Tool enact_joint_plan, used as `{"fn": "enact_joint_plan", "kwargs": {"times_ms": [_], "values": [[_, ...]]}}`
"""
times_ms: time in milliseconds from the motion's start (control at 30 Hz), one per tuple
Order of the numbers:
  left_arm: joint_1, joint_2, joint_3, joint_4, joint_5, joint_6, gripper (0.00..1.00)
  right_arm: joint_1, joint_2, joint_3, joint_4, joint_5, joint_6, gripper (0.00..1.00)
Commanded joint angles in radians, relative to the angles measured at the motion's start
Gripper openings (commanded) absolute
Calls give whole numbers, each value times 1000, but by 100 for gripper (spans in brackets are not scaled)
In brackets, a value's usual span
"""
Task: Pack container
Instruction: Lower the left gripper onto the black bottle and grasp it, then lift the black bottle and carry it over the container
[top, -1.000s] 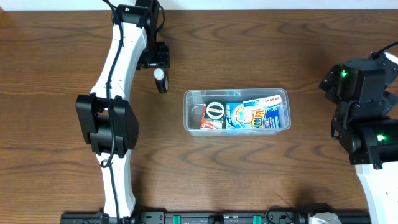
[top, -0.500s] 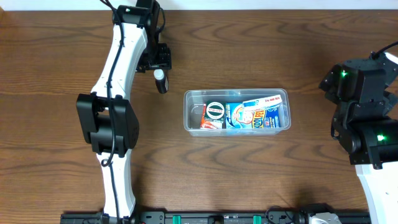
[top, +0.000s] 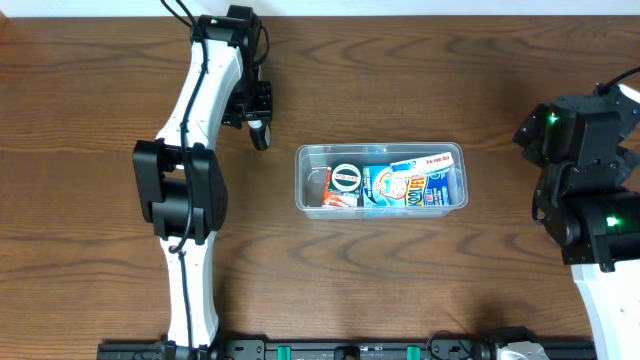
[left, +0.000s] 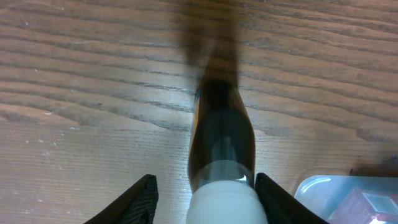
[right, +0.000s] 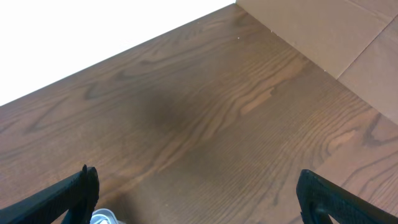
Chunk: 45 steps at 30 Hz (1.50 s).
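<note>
The clear container (top: 299, 185) sits mid-table and holds a round black-and-white tin (top: 346, 178) and blue packets (top: 405, 186). Its corner shows in the left wrist view (left: 323, 190). A small dark bottle with a white cap (top: 261, 135) stands on the wood to the left of and behind the container. My left gripper (top: 258, 117) is open with its jaws either side of the bottle's cap (left: 225, 202). The right jaw is against the cap and the left jaw is apart from it. My right gripper (right: 199, 190) is open and empty over bare wood at the far right.
The right arm's black body (top: 585, 185) stands at the table's right side. The white left arm (top: 190, 150) stretches along the left half. A cardboard surface (right: 336, 31) shows beyond the table in the right wrist view.
My left gripper has moved down toward the bottle, so its jaws now straddle the cap, and the arm's elbow has shifted right. The right arm and the container have not moved.
</note>
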Motion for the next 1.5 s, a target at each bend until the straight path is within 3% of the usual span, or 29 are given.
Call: {"fn": "enact_joint_plan", "kwargs": {"times_ms": [0, 100, 267, 633, 933, 1467], "values": [[2, 3, -4, -5, 3, 2, 48, -10, 2, 12, -2, 18, 11, 99], [2, 3, -4, -6, 3, 2, 38, -10, 2, 12, -1, 18, 11, 99], [-4, 3, -4, -5, 3, 2, 30, -10, 2, 12, -1, 18, 11, 99], [-23, -11, 46, -86, 2, 3, 28, -10, 2, 12, -1, 18, 11, 99], [-40, -161, 73, -185, 3, 2, 28, -10, 2, 12, -1, 18, 11, 99], [-271, -425, 72, -307, -1, -119, 28, -10, 2, 12, -1, 18, 11, 99]]}}
